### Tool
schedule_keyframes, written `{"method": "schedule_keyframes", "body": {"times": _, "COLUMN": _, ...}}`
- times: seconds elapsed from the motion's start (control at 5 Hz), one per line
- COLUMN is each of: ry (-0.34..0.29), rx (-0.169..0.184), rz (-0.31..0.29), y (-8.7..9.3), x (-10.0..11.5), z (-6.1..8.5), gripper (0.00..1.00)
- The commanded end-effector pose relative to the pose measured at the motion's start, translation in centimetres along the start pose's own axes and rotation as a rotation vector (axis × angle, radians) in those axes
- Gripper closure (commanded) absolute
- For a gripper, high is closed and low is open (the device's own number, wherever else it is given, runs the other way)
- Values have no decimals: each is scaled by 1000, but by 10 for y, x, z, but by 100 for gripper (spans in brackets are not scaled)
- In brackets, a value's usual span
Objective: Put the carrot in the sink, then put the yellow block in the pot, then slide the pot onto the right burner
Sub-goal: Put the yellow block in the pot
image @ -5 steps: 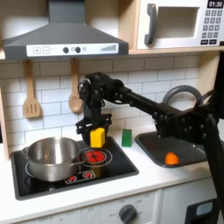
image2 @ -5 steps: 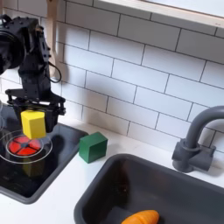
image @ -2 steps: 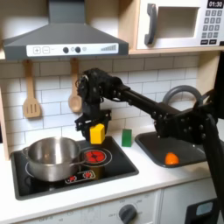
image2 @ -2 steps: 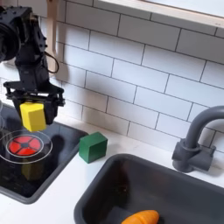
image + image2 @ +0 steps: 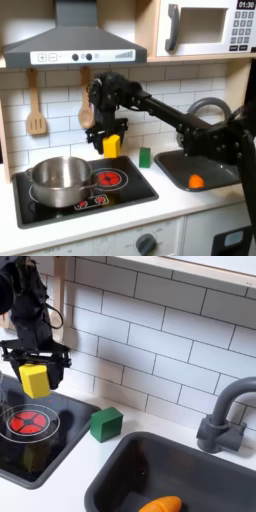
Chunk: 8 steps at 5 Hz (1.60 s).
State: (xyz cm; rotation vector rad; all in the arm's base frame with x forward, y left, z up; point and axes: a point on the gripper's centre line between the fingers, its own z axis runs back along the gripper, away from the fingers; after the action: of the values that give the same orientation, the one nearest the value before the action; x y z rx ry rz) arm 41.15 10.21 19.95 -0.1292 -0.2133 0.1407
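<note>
My gripper (image 5: 110,145) (image 5: 35,378) is shut on the yellow block (image 5: 111,146) (image 5: 35,380) and holds it in the air above the black cooktop (image 5: 135,190). In the first exterior view the steel pot (image 5: 60,180) sits on the left-hand burner, down and left of the block. The right burner (image 5: 108,179) (image 5: 25,420) lies bare beneath the block. In both exterior views the orange carrot (image 5: 196,181) (image 5: 161,504) lies inside the dark grey sink (image 5: 222,172) (image 5: 130,471).
A small green block (image 5: 144,157) (image 5: 105,423) stands on the counter between cooktop and sink. The curved faucet (image 5: 205,106) (image 5: 226,411) rises behind the basin. Wooden utensils (image 5: 36,108) hang on the tiled wall, under a range hood (image 5: 72,45).
The gripper has lifted the yellow block higher in both exterior views. Pot, carrot and green block stayed put.
</note>
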Motion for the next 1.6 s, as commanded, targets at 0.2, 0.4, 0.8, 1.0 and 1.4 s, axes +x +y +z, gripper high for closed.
{"method": "schedule_keyframes", "body": {"times": 0.2, "ry": -36, "rx": 18, "rz": 5, "y": 11, "x": -5, "z": 21, "gripper": 100}}
{"method": "schedule_keyframes", "body": {"times": 0.4, "ry": -49, "rx": 28, "rz": 34, "y": 23, "x": -5, "z": 29, "gripper": 100}}
{"method": "schedule_keyframes", "body": {"times": 0.8, "ry": -71, "rx": 37, "rz": 70, "y": 38, "x": -4, "z": 42, "gripper": 100}}
{"method": "schedule_keyframes", "body": {"times": 1.0, "ry": -83, "rx": 44, "rz": 98, "y": 48, "x": -2, "z": 50, "gripper": 100}}
{"method": "schedule_keyframes", "body": {"times": 1.4, "ry": -67, "rx": 68, "rz": 160, "y": 74, "x": 2, "z": 47, "gripper": 100}}
